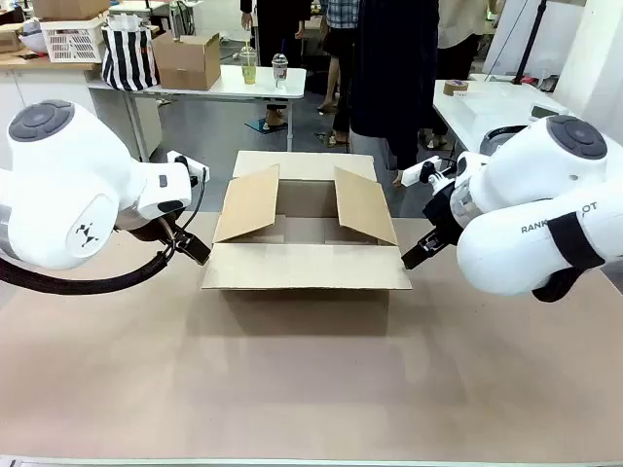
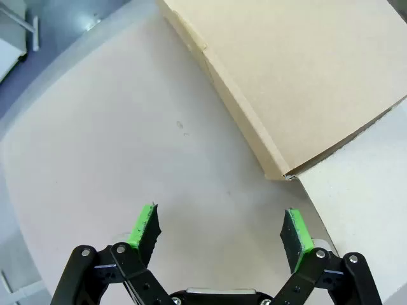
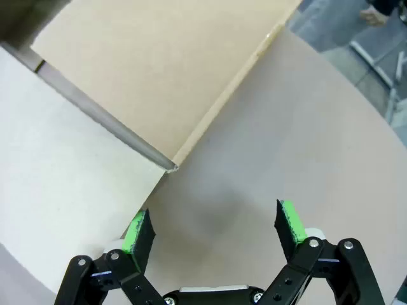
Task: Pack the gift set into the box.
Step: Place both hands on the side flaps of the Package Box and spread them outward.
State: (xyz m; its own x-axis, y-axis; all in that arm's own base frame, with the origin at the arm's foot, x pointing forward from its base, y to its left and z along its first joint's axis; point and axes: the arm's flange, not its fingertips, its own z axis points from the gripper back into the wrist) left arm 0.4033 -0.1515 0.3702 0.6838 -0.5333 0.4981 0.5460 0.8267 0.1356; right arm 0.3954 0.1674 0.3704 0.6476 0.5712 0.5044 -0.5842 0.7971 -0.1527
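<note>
The box (image 1: 305, 266) sits between the left pincer (image 1: 193, 247) and right pincer (image 1: 419, 255), long axis running from one to the other; both are spread, empty, and seemingly equally near its corners.

The box (image 1: 307, 268) is matt brown cardboard, plain and slightly fibrous. The table (image 1: 292, 389) has a smooth, matt beige top. At 9 o'clock the left arm (image 1: 68, 185) and at 3 o'clock the right arm (image 1: 545, 214) have glossy white plastic shells. On the left gripper (image 2: 219, 232) the pads (image 2: 145, 223) are matt green with rough edges
</note>
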